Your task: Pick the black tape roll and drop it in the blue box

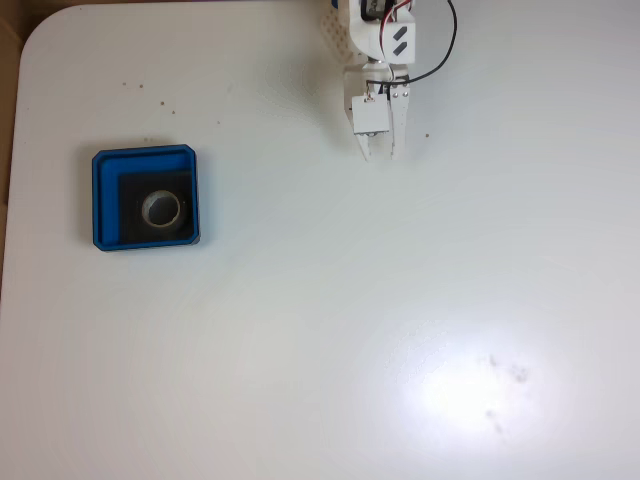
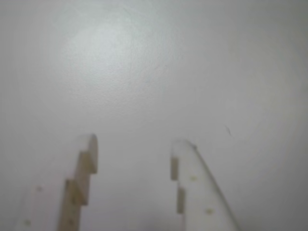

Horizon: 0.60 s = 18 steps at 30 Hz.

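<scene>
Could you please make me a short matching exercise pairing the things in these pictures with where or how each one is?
Things:
1. tape
2. box
3. hand
4. table

Places or states:
A. at the top of the fixed view, holding nothing, its fingers apart in the wrist view
B. lying flat inside the box
C. white, with a bright glare patch at the lower right of the fixed view
D. on the table at the left of the fixed view

Pairs: 1-B, 2-D, 3-A, 4-C
</scene>
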Tool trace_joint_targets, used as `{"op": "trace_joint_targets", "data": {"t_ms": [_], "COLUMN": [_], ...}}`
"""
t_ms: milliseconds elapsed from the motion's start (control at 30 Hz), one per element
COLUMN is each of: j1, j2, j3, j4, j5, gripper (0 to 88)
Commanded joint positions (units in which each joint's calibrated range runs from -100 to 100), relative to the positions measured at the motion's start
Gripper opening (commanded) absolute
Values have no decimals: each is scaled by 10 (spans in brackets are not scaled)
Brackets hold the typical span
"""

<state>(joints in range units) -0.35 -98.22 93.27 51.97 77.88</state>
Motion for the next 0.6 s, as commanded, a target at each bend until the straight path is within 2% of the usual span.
{"op": "trace_joint_targets", "data": {"t_ms": [0, 267, 467, 567], "j1": [-3, -3, -3, -3], "j2": [-4, -4, -4, -4], "j3": [-1, -4, -2, -2], "j4": [-7, -9, -9, -9], "j5": [3, 10, 77, 85], "gripper": [35, 15, 14, 14]}}
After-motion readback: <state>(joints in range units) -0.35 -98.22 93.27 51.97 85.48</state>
